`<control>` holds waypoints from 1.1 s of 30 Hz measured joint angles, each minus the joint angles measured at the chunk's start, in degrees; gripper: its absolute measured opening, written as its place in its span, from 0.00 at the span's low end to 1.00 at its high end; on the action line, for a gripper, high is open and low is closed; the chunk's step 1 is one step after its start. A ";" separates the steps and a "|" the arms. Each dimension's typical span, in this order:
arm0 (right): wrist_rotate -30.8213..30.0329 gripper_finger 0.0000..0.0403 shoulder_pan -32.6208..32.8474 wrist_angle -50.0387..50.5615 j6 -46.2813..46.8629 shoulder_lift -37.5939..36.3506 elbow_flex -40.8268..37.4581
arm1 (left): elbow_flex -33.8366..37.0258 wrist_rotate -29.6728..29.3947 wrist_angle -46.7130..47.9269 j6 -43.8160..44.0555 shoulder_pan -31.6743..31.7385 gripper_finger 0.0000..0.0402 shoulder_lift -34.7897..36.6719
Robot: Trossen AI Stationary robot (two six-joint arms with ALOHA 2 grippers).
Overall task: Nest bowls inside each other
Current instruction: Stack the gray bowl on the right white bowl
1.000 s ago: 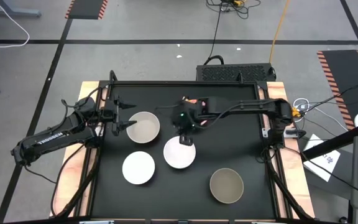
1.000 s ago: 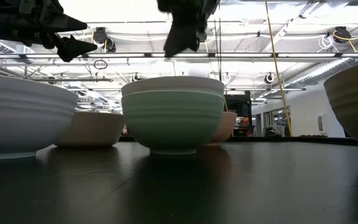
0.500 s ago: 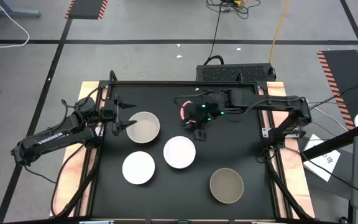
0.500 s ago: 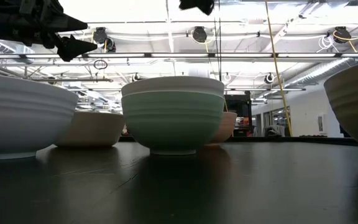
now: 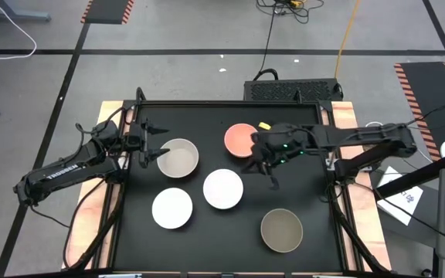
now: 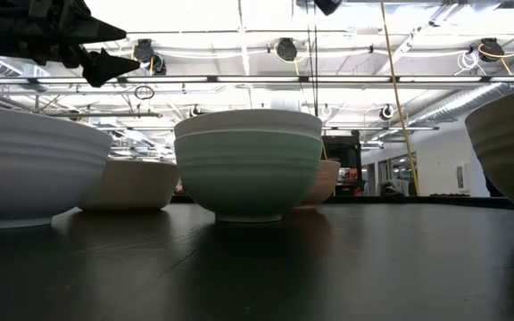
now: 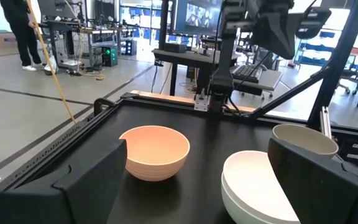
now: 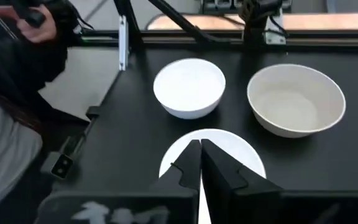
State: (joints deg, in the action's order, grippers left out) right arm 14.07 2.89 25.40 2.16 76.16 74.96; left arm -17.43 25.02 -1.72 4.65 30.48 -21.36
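- Five round plastic bowls show from above on the matte black bench (image 5: 315,247): pink bowl (image 5: 239,139), beige bowl (image 5: 178,157), two white bowls (image 5: 223,189) (image 5: 172,208), olive bowl (image 5: 281,229).
- Only the low view reveals a ribbed green bowl (image 6: 248,174) under the middle white one.
- Left claw (image 5: 157,141) spread open beside the beige bowl; right claw (image 5: 271,176) closed, empty, above the bench.

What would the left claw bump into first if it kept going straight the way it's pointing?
Probably the right arm: the open left gripper points across the table, above the beige-grey bowl's rim.
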 joint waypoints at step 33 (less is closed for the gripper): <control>-4.34 0.00 1.36 -20.47 9.13 -41.11 -39.87 | 0.00 -0.04 1.20 -0.33 0.00 0.98 -0.01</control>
State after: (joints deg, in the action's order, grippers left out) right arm 9.73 4.25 4.93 11.29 35.05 35.09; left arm -17.43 24.97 -0.51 4.32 30.48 -21.37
